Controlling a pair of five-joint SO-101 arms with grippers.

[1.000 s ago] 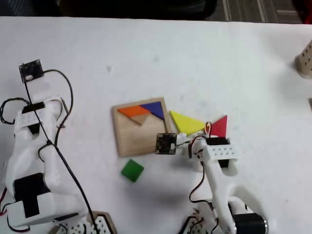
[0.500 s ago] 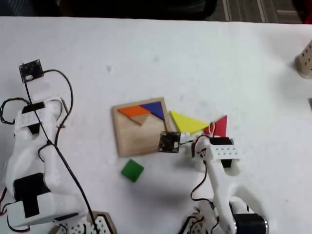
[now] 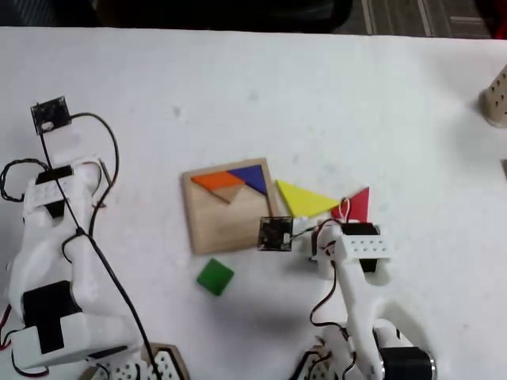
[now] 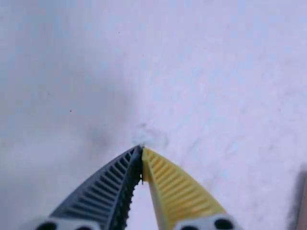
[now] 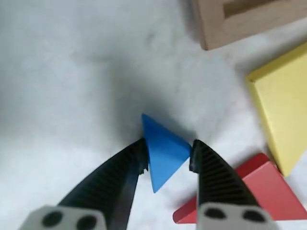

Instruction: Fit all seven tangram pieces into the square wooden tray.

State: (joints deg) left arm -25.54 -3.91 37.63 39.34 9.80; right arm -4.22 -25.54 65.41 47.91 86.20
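Beside the square wooden tray [image 3: 210, 229] — right pincer [image 5: 168, 146] clamped on the blue triangle [image 5: 162, 155].
Within the last second it has edged slightly away from the tray — piece gripped, not yet seated; left pincer [image 4: 142, 151] closed, empty, over the table [image 4: 192, 57].

square wooden tray [image 3: 224, 226] holds orange piece [image 3: 216, 180] and purple triangle [image 3: 251, 177] along its far side. yellow triangle [image 3: 301, 199] just right of it, red triangle [image 3: 358, 203] farther right, blue triangle [image 5: 163, 148] beside that, green square [image 3: 215, 276] in front.
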